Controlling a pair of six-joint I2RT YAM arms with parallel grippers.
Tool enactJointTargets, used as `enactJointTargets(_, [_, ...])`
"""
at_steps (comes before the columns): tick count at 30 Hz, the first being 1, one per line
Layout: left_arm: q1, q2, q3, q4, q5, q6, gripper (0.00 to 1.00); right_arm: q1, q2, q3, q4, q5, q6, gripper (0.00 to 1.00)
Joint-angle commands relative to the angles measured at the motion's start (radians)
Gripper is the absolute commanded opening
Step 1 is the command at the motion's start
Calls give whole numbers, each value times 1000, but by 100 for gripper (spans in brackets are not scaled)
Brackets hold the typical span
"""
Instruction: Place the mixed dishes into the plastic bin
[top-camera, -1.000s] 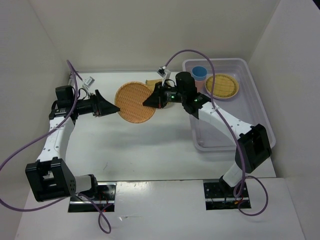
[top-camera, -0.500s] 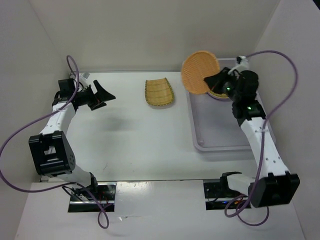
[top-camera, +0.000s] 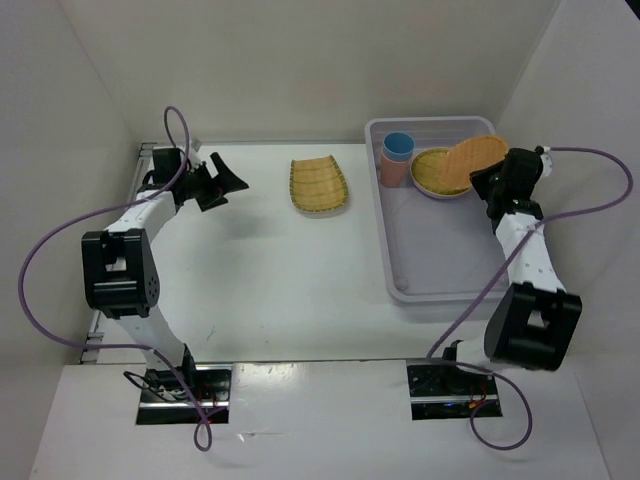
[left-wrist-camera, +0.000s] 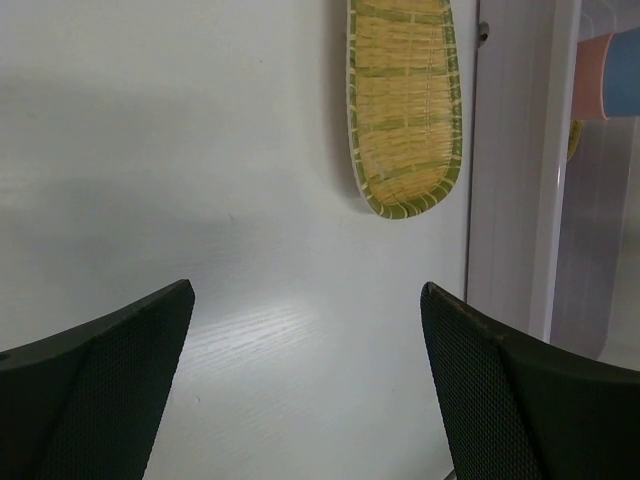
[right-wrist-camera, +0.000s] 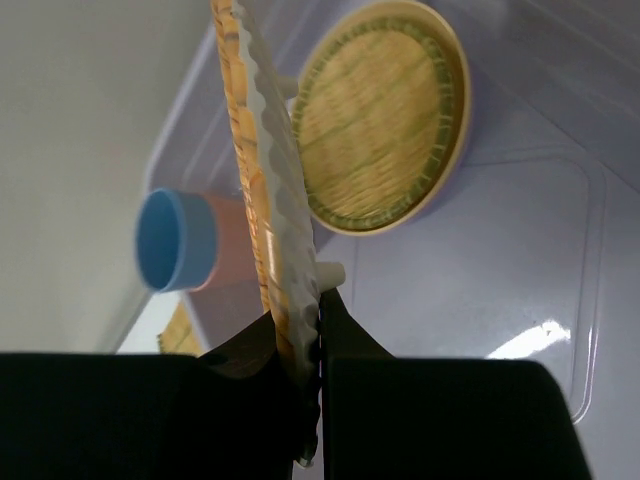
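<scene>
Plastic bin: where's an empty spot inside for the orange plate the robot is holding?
The near half of the plastic bin, from the yellow round plate to the near wall, is bare. The far end is crowded: cups in the left corner, that plate beside them, and the orange plate held tilted above by the right gripper.

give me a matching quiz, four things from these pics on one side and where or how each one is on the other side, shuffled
Column one
1 squarish woven plate
2 orange plate
3 blue cup
4 left gripper

Column two
a held on edge by the right gripper, above the bin
b open, empty
c flat on the table, outside the bin
d nested in the coral cup, in the bin

Pairs: 1-c, 2-a, 3-d, 4-b
</scene>
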Motion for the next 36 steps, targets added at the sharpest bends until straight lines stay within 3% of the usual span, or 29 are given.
enactJointTargets(1, [-29, 51, 80, 71, -9, -28, 100, -7, 100, 96, 134, 32, 56, 0])
enactJointTargets(13, [-49, 200, 174, 100, -20, -46, 100, 2, 449, 268, 215, 14, 83, 0])
enactJointTargets(26, [-99, 275, 270, 64, -29, -46, 100, 20, 632, 352, 241, -43, 92, 0])
enactJointTargets(32, [-118, 294, 292, 55, -29, -46, 100, 40, 683, 392, 227, -43, 73, 15])
enactJointTargets(34, [-127, 303, 301, 54, -29, -36, 100, 51, 712, 430, 197, -43, 63, 32])
enactJointTargets(36, [-136, 312, 301, 45, -29, -36, 100, 51, 733, 469, 151, -43, 33, 56])
